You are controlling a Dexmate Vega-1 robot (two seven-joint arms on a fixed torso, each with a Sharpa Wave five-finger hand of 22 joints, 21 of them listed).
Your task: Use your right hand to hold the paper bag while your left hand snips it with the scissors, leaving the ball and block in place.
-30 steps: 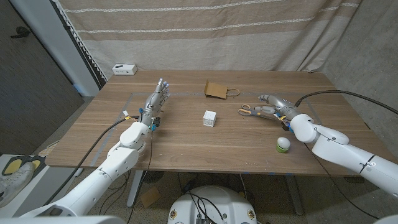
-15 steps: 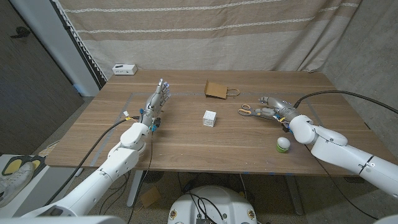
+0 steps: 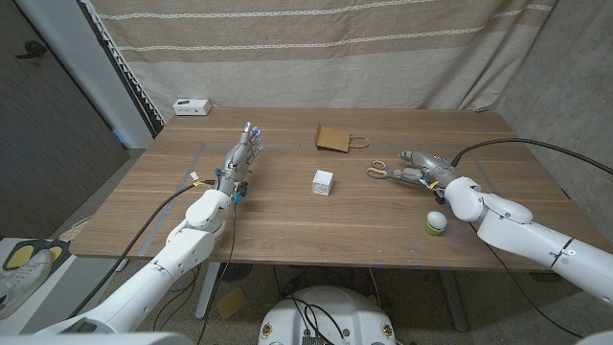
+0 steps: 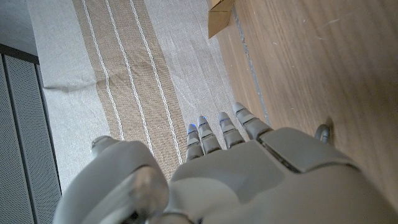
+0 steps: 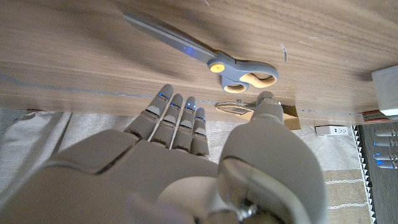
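The right robot hand [image 3: 419, 165] is held over the table [image 3: 287, 216] just beside the scissors [image 3: 377, 171], fingers spread and nothing gripped; in the right wrist view its fingertips [image 5: 177, 102] are seen reaching toward the scissors [image 5: 205, 59], which lie flat on the wood, blades closed, with no contact plainly shown. Nearest the front edge, the ball [image 3: 436, 223] is seen close to the right forearm, so any sweep of that arm would have to be kept clear of it if it is to be left in place. The left robot hand [image 3: 240, 158] is stood on the left side of the table, fingers extended and apart, empty, well apart from the tool it is meant to use; in the left wrist view its fingers [image 4: 217, 130] point along the wood toward the bag's corner [image 4: 221, 15]. The block [image 3: 323, 182] sits mid-table between the two hands. Toward the back, the bag [image 3: 333, 139] lies flat with its handle toward the right, untouched and uncut. The right hand's place beside the scissors is judged at odds with the task, which gives the cutting to the left.
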